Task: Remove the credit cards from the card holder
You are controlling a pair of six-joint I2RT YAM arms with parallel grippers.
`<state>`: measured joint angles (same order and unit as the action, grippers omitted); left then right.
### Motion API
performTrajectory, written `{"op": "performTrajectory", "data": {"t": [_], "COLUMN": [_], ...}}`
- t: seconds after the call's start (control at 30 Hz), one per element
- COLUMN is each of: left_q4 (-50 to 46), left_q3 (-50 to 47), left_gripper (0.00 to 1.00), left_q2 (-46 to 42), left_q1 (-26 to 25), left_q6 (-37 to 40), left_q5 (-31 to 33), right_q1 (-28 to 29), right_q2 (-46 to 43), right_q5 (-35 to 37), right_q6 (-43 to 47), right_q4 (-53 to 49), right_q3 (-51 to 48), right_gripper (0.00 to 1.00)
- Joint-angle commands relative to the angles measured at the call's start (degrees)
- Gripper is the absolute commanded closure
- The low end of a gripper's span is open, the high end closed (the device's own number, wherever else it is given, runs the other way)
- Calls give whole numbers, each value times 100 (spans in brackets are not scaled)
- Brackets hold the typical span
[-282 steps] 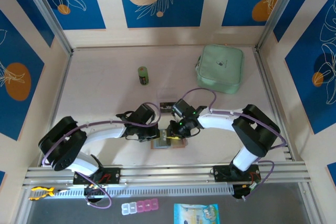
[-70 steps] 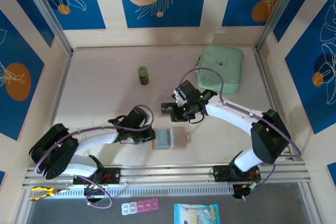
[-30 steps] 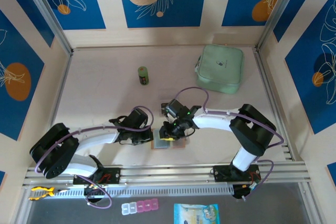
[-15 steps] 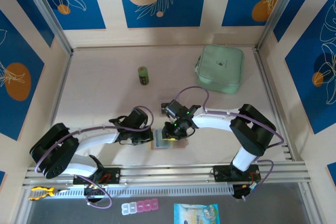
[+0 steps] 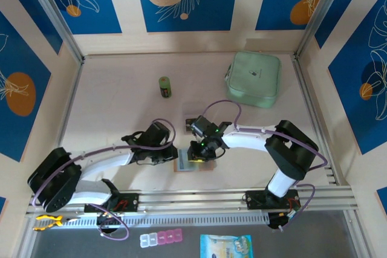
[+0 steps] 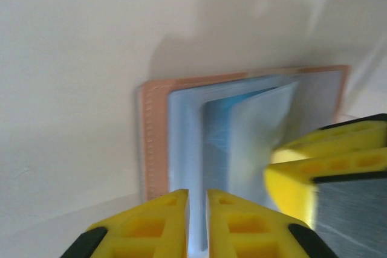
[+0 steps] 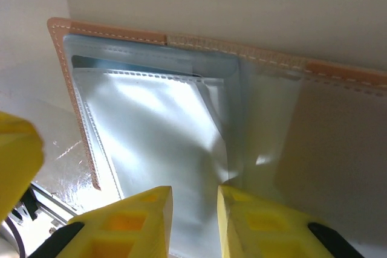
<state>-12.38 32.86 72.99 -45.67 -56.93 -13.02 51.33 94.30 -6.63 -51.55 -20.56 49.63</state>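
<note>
Where the two arms meet near the front of the surface (image 5: 121, 107), the card holder (image 5: 182, 165) lies open, with the left claw (image 5: 172, 156) and right claw (image 5: 197, 155) at it.

From the left wrist, the left claw (image 6: 198, 194) shows only a slit at the holder's (image 6: 156, 125) clear pockets, and I cannot tell whether it grips. A blue card (image 6: 219, 131) sits inside.

From the right wrist, the right claw (image 7: 195, 193) stands partly open, with a clear pocket leaf (image 7: 151, 125) in the gap.

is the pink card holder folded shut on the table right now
No, the right wrist view shows the card holder lying spread open, with its clear pockets exposed and facing up.
</note>
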Motion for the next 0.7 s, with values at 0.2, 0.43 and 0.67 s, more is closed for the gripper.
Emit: {"op": "performTrajectory", "data": {"t": [0.2, 0.43, 0.67], "left_q4": [399, 700, 965], "left_q3": [109, 50, -32], "left_gripper": [77, 72, 70], "left_q2": [-39, 204, 453], "left_q1": [-66, -134, -240], "left_q6": [-230, -381, -527], "left_q5": [-292, -381, -422], "right_q1": [-27, -36, -53], "right_q2": [-193, -197, -219], "right_q5": [-110, -128, -148], "right_q6": [-92, -110, -125], "right_q4": [33, 69, 95], "right_q3": [-172, -203, -251], "right_gripper": [73, 75, 75]}}
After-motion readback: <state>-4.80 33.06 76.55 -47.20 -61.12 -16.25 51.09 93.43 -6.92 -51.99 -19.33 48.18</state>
